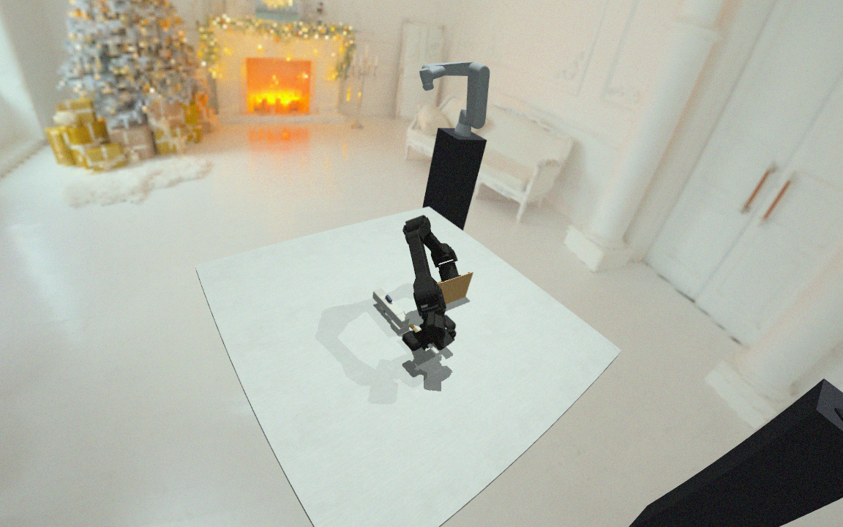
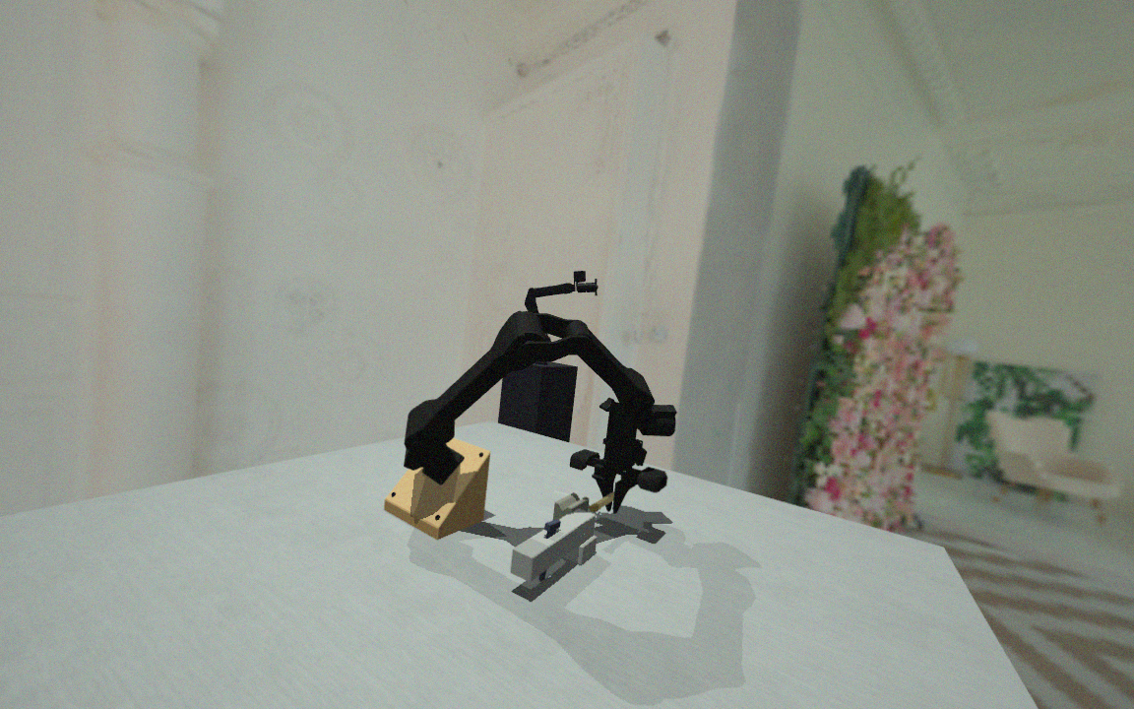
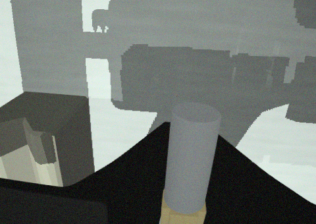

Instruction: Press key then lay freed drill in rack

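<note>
My gripper (image 2: 612, 506) (image 3: 184, 133) is shut on the drill (image 3: 192, 158), seen in the wrist view as a grey cylinder with a brass-coloured part below it. The drill's brass part (image 2: 600, 503) (image 1: 415, 328) also shows beside the fingers, at the near end of the grey housing (image 2: 537, 550) in the top view. I cannot tell whether the drill is fully out of it. The dark blue key (image 2: 551, 527) (image 1: 388, 298) stands on top of the housing. A small grey bracket (image 2: 567, 504) stands beside the housing, possibly the rack. The fingertips are hidden in the top view.
The tan wedge-shaped arm base (image 2: 467, 497) (image 1: 456, 288) stands on the white table (image 2: 245, 591) (image 1: 509, 367), beyond the housing from the top view. A dark hollow block end (image 3: 77, 141) is at the lower left of the wrist view. Other arms stand on black pedestals off the table.
</note>
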Tool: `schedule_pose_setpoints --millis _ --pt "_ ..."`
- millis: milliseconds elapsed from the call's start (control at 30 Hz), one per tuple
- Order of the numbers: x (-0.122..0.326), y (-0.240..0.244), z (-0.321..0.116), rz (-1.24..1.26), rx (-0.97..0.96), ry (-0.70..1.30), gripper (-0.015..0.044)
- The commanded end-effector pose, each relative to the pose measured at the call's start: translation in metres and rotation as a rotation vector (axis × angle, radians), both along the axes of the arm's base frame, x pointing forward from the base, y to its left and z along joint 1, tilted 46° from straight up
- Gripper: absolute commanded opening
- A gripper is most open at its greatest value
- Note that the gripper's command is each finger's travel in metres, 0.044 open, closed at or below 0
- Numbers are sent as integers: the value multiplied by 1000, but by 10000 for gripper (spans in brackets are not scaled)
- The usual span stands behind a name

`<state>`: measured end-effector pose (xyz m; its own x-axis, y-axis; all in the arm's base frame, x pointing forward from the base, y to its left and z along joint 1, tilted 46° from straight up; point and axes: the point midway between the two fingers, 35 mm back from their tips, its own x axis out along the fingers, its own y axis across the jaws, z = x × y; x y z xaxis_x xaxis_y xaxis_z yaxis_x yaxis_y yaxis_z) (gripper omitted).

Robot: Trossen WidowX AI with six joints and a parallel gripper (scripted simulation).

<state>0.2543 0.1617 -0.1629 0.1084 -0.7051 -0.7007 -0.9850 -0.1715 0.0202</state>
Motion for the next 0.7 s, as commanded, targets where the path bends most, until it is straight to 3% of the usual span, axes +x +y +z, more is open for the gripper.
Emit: schedule_pose_setpoints --millis 0,667 --pt "0 2 2 -7 6 -4 0" --pt "-2 8 10 -7 6 -3 0"
